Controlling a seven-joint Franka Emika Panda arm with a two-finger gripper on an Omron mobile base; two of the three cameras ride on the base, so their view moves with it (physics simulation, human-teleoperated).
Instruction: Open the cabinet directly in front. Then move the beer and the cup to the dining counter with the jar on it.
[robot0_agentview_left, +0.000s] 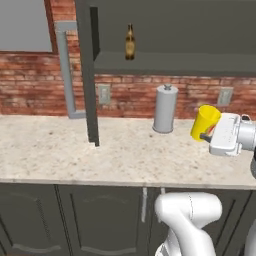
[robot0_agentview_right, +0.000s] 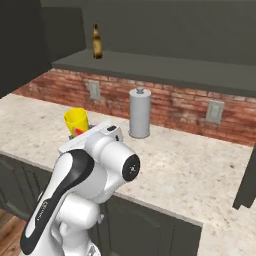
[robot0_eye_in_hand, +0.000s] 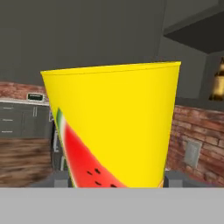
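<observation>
The robot's arm (robot0_agentview_right: 80, 200) is glossy white with rounded links, a black stripe along one link and a dark circular joint cap.

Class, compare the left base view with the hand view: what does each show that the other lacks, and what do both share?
Left base view alone: the tall grey canister on the beige counter and the open cabinet door. Hand view alone: the watermelon picture on the cup. Both: the yellow cup at the gripper, the beer on the cabinet shelf, and the brick wall.
</observation>
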